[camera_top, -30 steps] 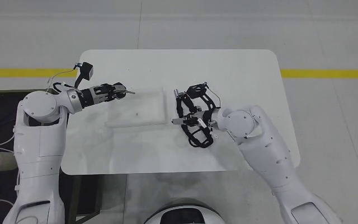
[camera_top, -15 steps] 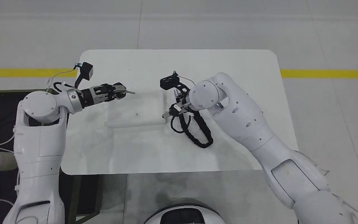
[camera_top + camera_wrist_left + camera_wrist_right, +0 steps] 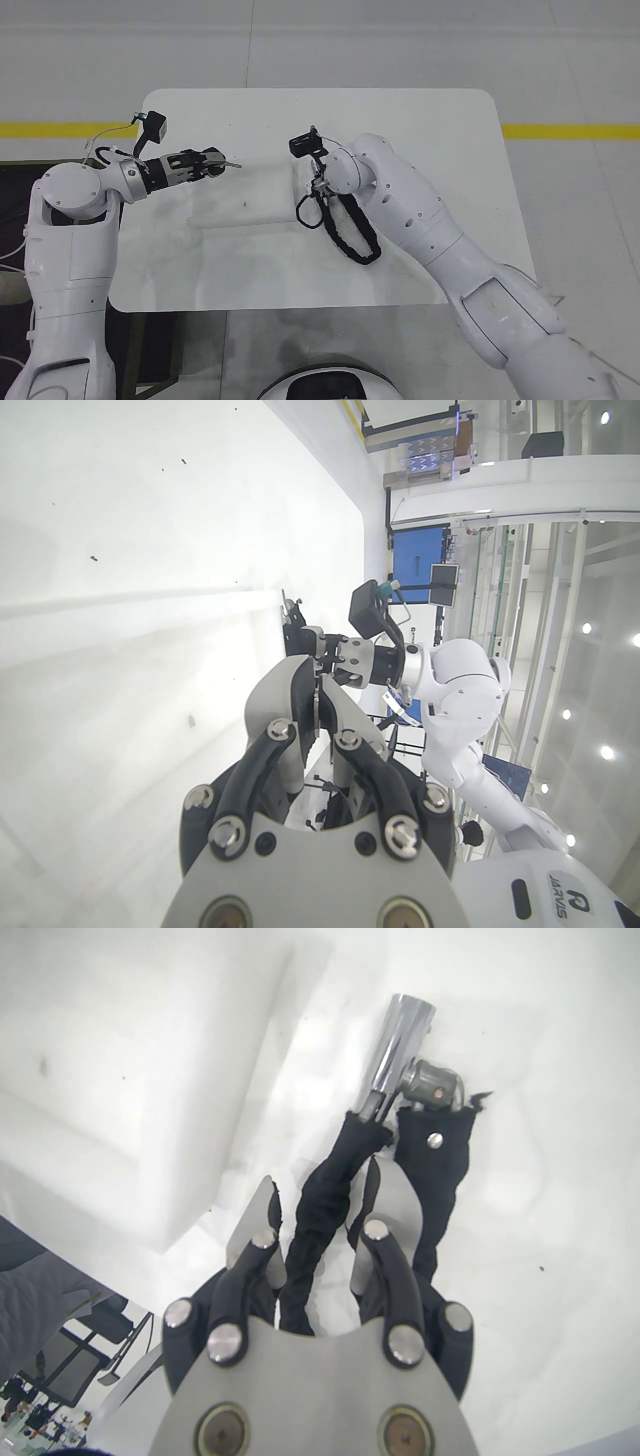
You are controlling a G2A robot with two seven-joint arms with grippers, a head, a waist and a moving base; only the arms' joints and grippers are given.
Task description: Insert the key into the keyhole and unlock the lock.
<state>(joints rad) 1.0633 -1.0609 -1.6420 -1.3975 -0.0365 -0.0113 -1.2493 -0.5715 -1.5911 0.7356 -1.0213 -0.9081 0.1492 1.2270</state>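
My left gripper (image 3: 222,161) is at the table's left, just left of the white pad, shut on a thin metal key (image 3: 316,710) whose tip (image 3: 233,163) points toward the pad. The lock is a black fabric-covered cable (image 3: 350,235) with a chrome cylinder (image 3: 402,1043) at its end, lying on the table beside the pad's right edge. My right gripper (image 3: 316,186) is over the upper end of that cable. Its fingers (image 3: 385,1208) are closing around one black strand (image 3: 320,1213), just behind the cylinder. The keyhole itself is hidden.
A low white foam pad (image 3: 245,195) lies between the two grippers, its edge (image 3: 125,1053) close beside the lock. The white table (image 3: 430,130) has open room behind and to the right. The right gripper (image 3: 305,640) is also seen beyond the key.
My right arm swung over from the right and its gripper moved left to the pad's edge. The cable loop stayed where it was. The left arm stayed still with the key.
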